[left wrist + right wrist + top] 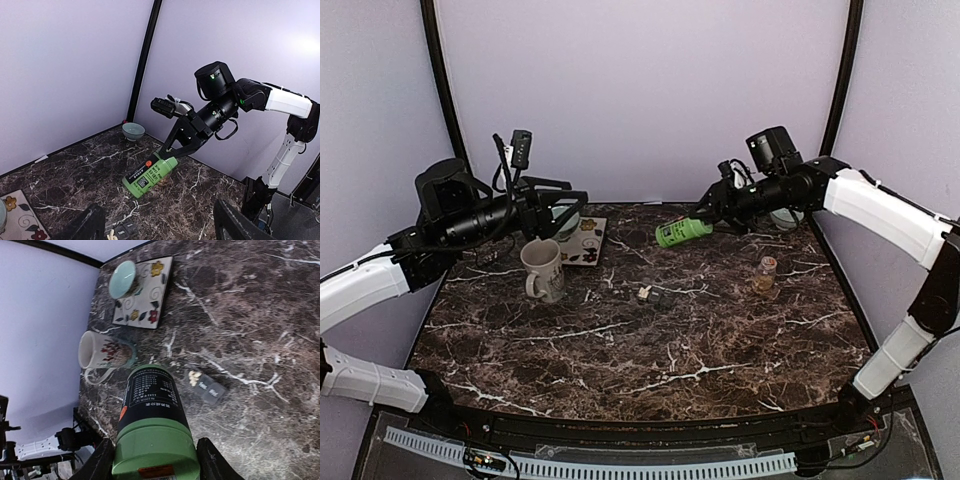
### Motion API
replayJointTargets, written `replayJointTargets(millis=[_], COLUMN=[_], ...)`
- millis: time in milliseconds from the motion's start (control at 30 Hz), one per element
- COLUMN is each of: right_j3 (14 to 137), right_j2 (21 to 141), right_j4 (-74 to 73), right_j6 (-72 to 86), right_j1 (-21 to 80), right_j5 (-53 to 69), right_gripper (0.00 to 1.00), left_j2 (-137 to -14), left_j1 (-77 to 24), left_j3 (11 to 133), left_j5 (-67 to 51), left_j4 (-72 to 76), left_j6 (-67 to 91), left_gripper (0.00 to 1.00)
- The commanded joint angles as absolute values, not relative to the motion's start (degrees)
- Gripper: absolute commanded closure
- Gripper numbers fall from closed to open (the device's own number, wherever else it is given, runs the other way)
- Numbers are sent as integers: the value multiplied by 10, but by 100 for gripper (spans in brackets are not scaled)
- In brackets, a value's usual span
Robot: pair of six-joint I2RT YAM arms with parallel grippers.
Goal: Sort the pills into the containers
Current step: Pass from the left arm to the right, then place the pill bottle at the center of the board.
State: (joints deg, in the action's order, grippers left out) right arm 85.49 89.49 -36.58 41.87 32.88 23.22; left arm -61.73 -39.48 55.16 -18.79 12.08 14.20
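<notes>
Marble-dark table (620,350) from above: the right gripper (700,224) is clamped on a tilted green bottle (678,234), while the left gripper (565,210) hangs beyond a white mug (542,270). The containers (660,295) lie mid-table, with pills (644,293) in one end compartment. Left wrist view: its fingers (92,225) stand wide apart, holding nothing. Right wrist view: the bottle fills the jaws, with the containers just beside it on the table below.
</notes>
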Motion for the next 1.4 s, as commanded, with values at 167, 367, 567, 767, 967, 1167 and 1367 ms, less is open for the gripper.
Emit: replayJointTargets(millis=[167, 367, 567, 767, 967, 1167, 1367], right_j3=[933, 985, 1052, 1119, 1163, 1185, 1183], right_j2=[1002, 1071, 1135, 1184, 1211, 1231, 1246], right_j4=[-466, -497, -537, -596, -642, -667, -673], right_j6=[307, 285, 268, 255, 248, 245, 246], right_j1=[270, 245, 225, 195, 172, 160, 157], right_j5=[111, 55, -9, -78, -120, -130, -127], right_gripper=[97, 98, 98, 99, 99, 98, 96], left_j2=[-593, -586, -587, -586, -588, -589, -589], left_j1=[-392, -392, -392, -389, -389, -389, -389], left_j3=[543, 524, 513, 514, 518, 517, 517], left_j5=[-189, -193, -202, -213, -227, -231, -234], left_j4=[100, 102, 101, 92, 83, 83, 83], left_j6=[146, 150, 144, 142, 138, 139, 141], left_gripper=[22, 22, 22, 22, 22, 22, 22])
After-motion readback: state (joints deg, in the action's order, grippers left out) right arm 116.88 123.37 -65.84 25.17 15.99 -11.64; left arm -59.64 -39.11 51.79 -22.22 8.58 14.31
